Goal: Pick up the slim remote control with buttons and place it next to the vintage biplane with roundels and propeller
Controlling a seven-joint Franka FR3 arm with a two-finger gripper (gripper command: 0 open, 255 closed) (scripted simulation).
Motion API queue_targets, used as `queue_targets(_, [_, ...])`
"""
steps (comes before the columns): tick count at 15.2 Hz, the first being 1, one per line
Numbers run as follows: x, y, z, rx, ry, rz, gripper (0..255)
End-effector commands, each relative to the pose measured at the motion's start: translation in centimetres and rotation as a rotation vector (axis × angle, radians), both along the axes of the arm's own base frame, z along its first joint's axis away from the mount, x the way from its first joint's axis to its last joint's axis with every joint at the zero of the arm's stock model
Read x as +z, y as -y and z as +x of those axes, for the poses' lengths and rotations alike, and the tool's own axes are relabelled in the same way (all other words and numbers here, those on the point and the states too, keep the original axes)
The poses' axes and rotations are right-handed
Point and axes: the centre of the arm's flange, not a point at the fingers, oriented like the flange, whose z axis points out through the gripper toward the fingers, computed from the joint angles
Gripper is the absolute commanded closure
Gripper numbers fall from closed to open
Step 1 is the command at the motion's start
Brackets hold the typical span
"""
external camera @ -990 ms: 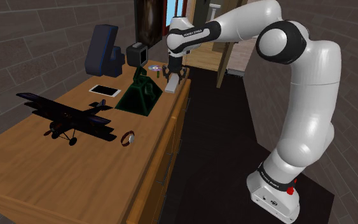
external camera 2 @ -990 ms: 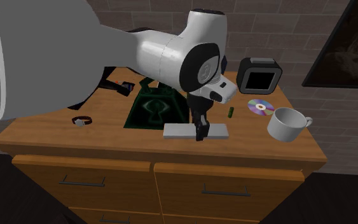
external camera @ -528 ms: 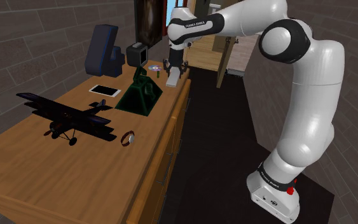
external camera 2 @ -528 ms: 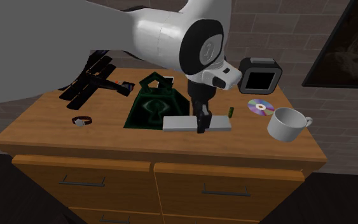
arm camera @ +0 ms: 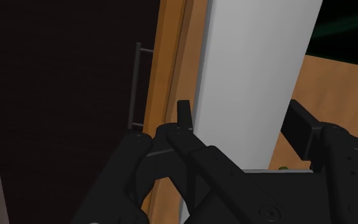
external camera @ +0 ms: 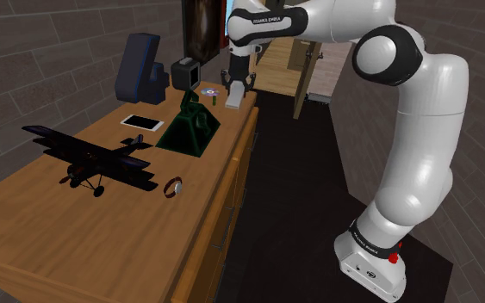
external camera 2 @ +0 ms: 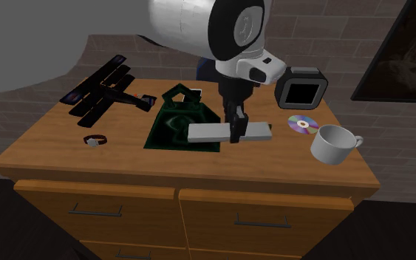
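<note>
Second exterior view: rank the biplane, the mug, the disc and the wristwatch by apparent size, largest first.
1. biplane, clearly the largest
2. mug
3. disc
4. wristwatch, only slightly smaller than the disc

The remote (external camera 2: 210, 134) looks matt, the dresser (external camera 2: 125, 159) wooden

Shoulder view perched beside the stand (external camera: 369, 258), stand at its five o'clock, gazing down the surface (external camera: 59, 232) toward ten. Second exterior view faces the drawers (external camera 2: 273, 221) head-on, close. Both catch the biplane (external camera: 94, 162). Wrist view, very near, looks down past the surface's front edge.
</note>
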Motion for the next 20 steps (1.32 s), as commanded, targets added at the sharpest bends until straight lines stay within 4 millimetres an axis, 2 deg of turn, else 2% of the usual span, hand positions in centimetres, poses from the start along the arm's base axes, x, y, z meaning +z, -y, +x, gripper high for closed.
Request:
queue_targets(1, [1.2, 0.1, -0.2, 0.000, 0.000, 0.000, 255])
queue_targets(15, [8.3, 0.1, -0.2, 0.000, 0.000, 0.000, 255])
queue_targets(20, [8.3, -5.3, -4.0, 0.000, 0.000, 0.000, 255])
